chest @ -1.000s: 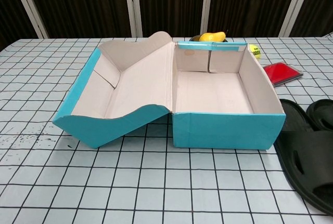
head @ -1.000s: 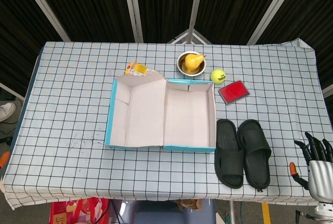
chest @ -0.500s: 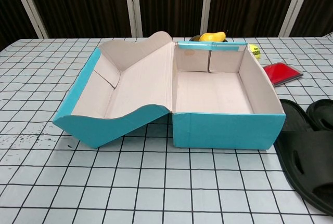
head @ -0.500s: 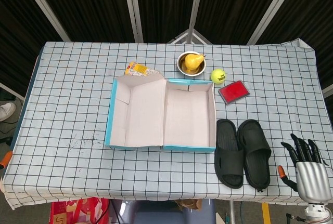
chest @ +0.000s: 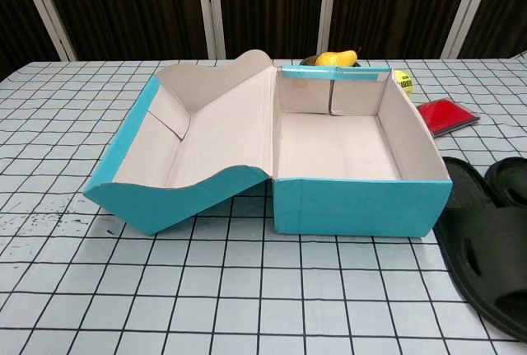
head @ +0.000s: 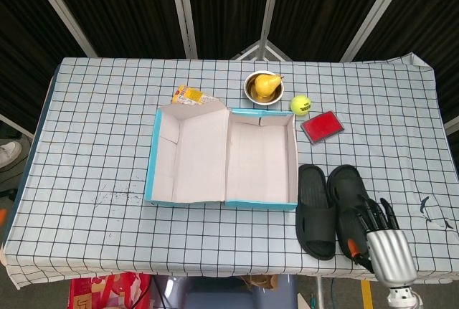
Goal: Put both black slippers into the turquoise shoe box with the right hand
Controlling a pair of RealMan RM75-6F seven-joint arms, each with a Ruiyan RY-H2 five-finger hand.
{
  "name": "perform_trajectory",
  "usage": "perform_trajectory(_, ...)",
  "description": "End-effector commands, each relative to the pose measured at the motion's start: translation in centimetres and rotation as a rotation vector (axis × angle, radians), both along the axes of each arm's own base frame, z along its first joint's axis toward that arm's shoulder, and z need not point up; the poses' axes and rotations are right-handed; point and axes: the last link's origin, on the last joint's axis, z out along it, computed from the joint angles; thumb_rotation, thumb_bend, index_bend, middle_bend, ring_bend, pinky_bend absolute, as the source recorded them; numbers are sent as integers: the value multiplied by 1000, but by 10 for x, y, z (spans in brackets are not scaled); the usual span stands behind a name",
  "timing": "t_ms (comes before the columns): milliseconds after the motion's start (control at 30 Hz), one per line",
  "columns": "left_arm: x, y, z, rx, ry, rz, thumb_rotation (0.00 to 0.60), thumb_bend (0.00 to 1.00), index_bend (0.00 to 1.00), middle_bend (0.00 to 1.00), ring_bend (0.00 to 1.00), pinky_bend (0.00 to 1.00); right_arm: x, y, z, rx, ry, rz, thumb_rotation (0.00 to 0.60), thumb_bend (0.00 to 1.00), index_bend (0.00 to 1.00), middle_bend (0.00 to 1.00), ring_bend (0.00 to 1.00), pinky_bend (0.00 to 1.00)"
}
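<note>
Two black slippers lie side by side on the checked cloth just right of the box: the left one (head: 315, 210) (chest: 486, 264) and the right one (head: 347, 191) (chest: 509, 180). The turquoise shoe box (head: 224, 201) (chest: 359, 205) stands open and empty, its lid folded out flat to the left. My right hand (head: 378, 235) hovers at the table's front edge over the near end of the right slipper, fingers spread and holding nothing. It does not show in the chest view. My left hand is out of both views.
Behind the box stand a bowl with a pear (head: 263, 86), a tennis ball (head: 299, 103), a red flat case (head: 322, 126) and a snack packet (head: 191, 95). The table's front edge runs close below the slippers.
My right hand has moved left from above the table's right front part to above the near end of the right slipper. The slippers and box have not moved.
</note>
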Motion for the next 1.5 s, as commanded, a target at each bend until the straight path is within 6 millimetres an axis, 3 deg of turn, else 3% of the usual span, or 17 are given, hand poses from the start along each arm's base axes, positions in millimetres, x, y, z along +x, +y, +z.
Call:
perform_trajectory(33,-2,0,1,-3,0,4,600,382,32,0,0,68,15,2,-19,38,9,-4,600,361,217,78,102,51)
perform_trajectory(367,-3,3,0,-11,-1,12,600,382,32,0,0,68,25,2,-50,106,23,-28,600,357,175,76,51,40)
perform_trajectory(567,-3,3,0,-10,0,17,600,382,32,0,0,68,20,-4,-68,133,51,-57,600,297,124,65,34,24)
perform_trajectory(967,-3,5,-3,-13,9,27,600,382,32,0,0,68,8,-15,-79,176,99,-78,600,282,52,44,4,8)
perform_trajectory(1500,-3,8,-6,-13,25,38,600,382,32,0,0,68,0,-26,-88,198,134,-81,600,281,46,42,0,0)
